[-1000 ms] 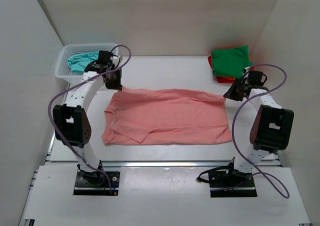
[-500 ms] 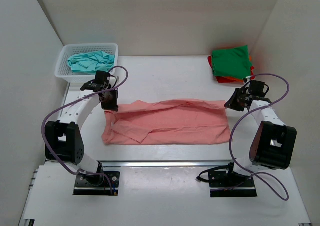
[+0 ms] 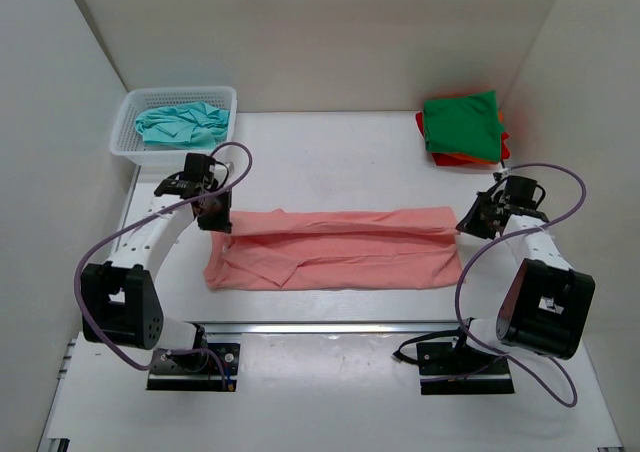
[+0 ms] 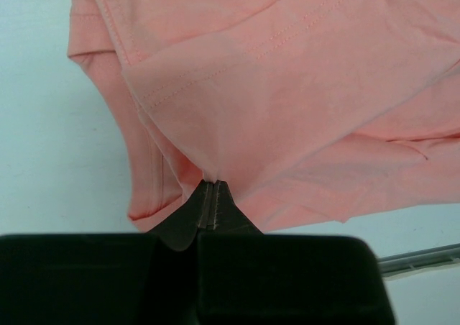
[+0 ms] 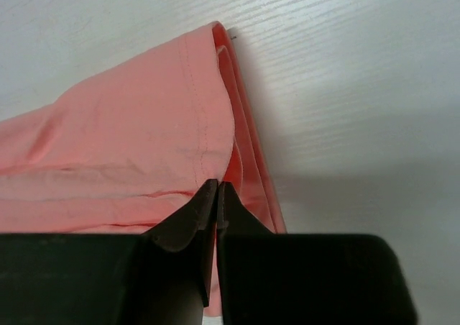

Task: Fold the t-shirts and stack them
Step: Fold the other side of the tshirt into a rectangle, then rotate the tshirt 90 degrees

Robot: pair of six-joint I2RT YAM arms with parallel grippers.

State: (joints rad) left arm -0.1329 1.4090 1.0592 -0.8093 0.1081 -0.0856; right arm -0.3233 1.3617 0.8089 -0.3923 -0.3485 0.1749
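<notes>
The salmon pink t-shirt lies across the middle of the table with its far half folded toward me. My left gripper is shut on its upper left edge; the pinched cloth hangs down from the closed tips. My right gripper is shut on the upper right edge, with the hem between the tips. A green t-shirt tops a folded stack at the back right, with red and orange edges showing under it. A teal t-shirt lies crumpled in the basket.
The white mesh basket stands at the back left corner. White walls close in the table on three sides. The table's metal front rail runs just beyond the arm bases.
Both grippers have pulled the shirt's far edge toward me, folding the far half over the near half. The shirt now shows as a narrower band.
</notes>
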